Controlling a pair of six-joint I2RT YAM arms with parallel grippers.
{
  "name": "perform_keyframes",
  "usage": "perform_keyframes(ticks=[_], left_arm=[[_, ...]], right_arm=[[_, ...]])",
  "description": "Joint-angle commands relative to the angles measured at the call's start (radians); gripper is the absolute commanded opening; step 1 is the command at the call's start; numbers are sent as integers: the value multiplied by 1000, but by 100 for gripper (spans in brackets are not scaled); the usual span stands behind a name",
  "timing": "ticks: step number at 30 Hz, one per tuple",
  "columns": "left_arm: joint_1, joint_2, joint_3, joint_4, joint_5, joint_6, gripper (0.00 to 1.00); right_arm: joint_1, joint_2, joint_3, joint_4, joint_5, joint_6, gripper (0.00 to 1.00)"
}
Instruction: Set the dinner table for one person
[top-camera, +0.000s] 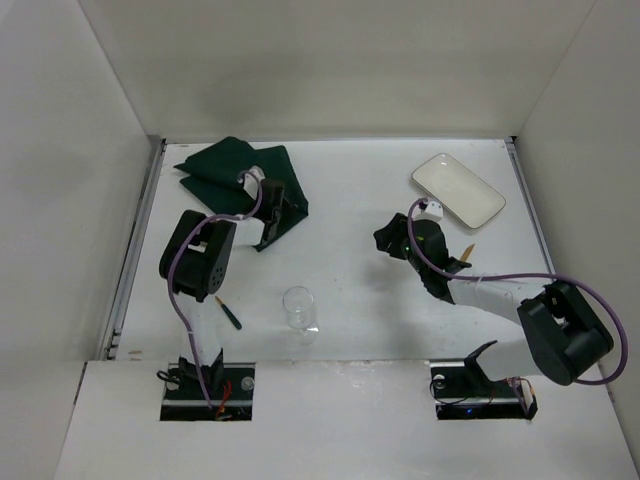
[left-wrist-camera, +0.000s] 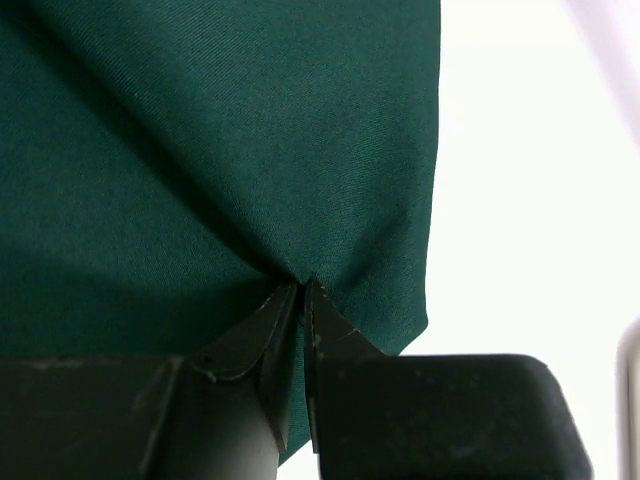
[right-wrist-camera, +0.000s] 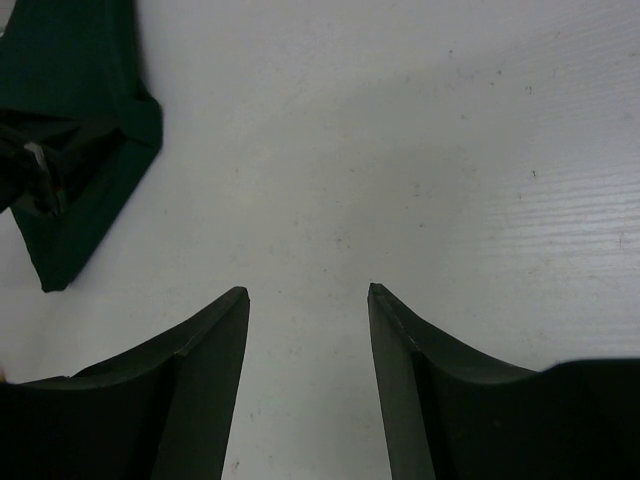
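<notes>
Green cloth placemat (left-wrist-camera: 220, 150) is pinched at a fold by the left gripper (left-wrist-camera: 302, 292), fingers pressed together. Right gripper (right-wrist-camera: 308, 292) hovers, fingers spread. Large matte white rigid dinner table (top-camera: 345, 205) underlies everything: probably stiff, smooth, fixed, nothing to grasp; limp cloth should slide across it.

dinner table (top-camera: 350, 215): white, dull, smooth, fine thin lines up close.
green cloth (left-wrist-camera: 200, 150): soft woven fabric, not shiny, creased.
plate (top-camera: 458, 190): cream, smooth, a bit shiny.
glass (top-camera: 298, 305): clear, shiny.
right gripper (right-wrist-camera: 308, 290): black, dull, looks like hard plastic.
</notes>
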Motion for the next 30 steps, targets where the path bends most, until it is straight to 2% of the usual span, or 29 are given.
perform_keyframes(ticks=[1,4,7,10,13,17,21,25,30], left_arm=[[-74,-48,-116,-128,131,45,3],[-94,-114,-170,-210,185,101,3],[-113,-185,-245,-293,212,160,3],[-116,-267,-323,-377,240,186,3],[-123,-347,-394,-427,243,210,3],[-145,-448,-480,-447,228,175,4],[-133,-599,-538,-444,168,157,7],[-111,-723,-561,-431,159,132,14],[-59,-818,-607,-398,153,115,21]], right_arm=[[7,-14,30,29,4,-14,57],[5,-7,30,30,-1,-14,59],[7,-4,33,41,-13,-17,70],[7,16,37,64,-54,-14,76],[7,56,53,85,-108,12,78],[-4,153,149,84,-145,153,78],[1,327,339,76,-151,234,76],[-5,513,535,-2,-200,339,74],[-8,605,652,-94,-200,405,69]])
